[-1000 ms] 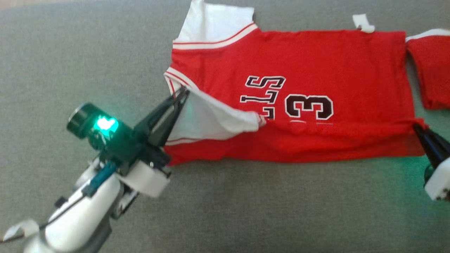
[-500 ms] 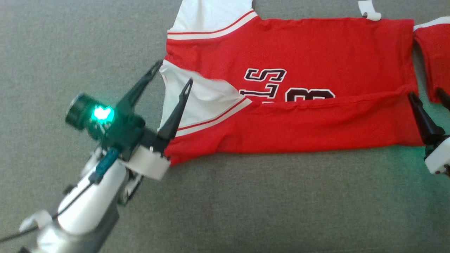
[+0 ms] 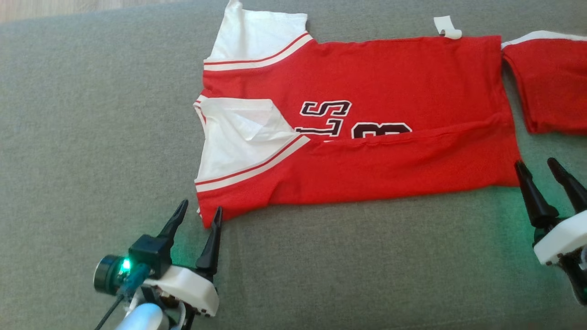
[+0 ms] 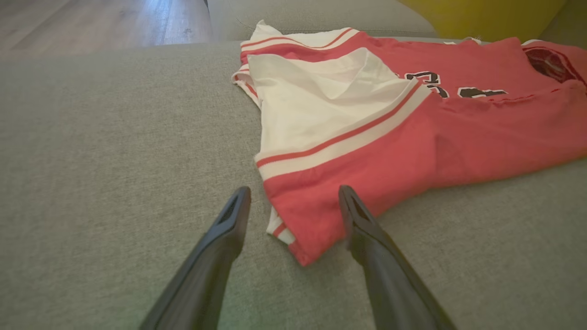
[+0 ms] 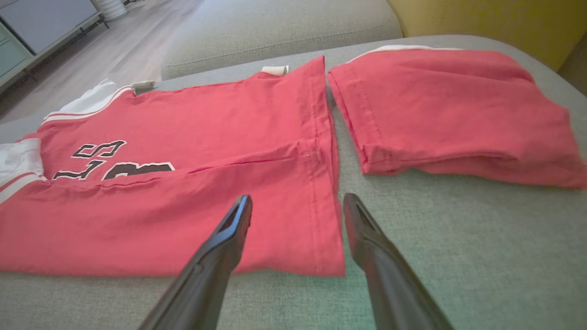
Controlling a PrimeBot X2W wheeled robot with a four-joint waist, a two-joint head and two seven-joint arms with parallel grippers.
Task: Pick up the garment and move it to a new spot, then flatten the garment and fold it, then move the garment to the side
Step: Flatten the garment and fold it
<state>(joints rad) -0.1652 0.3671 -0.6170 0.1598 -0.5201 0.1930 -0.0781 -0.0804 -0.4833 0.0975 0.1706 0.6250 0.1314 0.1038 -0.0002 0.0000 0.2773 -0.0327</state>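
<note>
**Both claws wide open, jersey lying right at the fingertips**

Quick status from the remote desk. Closest to me, the left gripper (image 3: 200,206) sits low over the grey cushion (image 3: 321,275) with its fingers spread wide and nothing clamped. In the left wrist view, the near left corner of the red jersey (image 3: 390,78) pokes in between those two fingers. I can't tell whether the cloth actually touches either one.

Over on the right, the right gripper (image 3: 535,162) is spread just as wide and also has no grip on anything. Its tips sit just beside the jersey's near hem corner. In the right wrist view that corner lies in the gap, with one finger over the cloth and the other over bare cushion.

The jersey itself lies flat on the cushion, stretched across my view, sleeves to the left and hem to the right. Its near long edge is folded up over the front, hiding the lower part of the black lettering (image 3: 325,117). A white sleeve with a red stripe (image 3: 238,137) lies folded on top at the left end. Further back, the other white sleeve (image 3: 261,36) sticks out, and a little white tag (image 3: 447,28) sits at the far edge.

Past the hem, just beside it with a strip of cushion between, is a second folded red piece (image 3: 550,91). Wood floor (image 4: 91,18) shows beyond.
</note>
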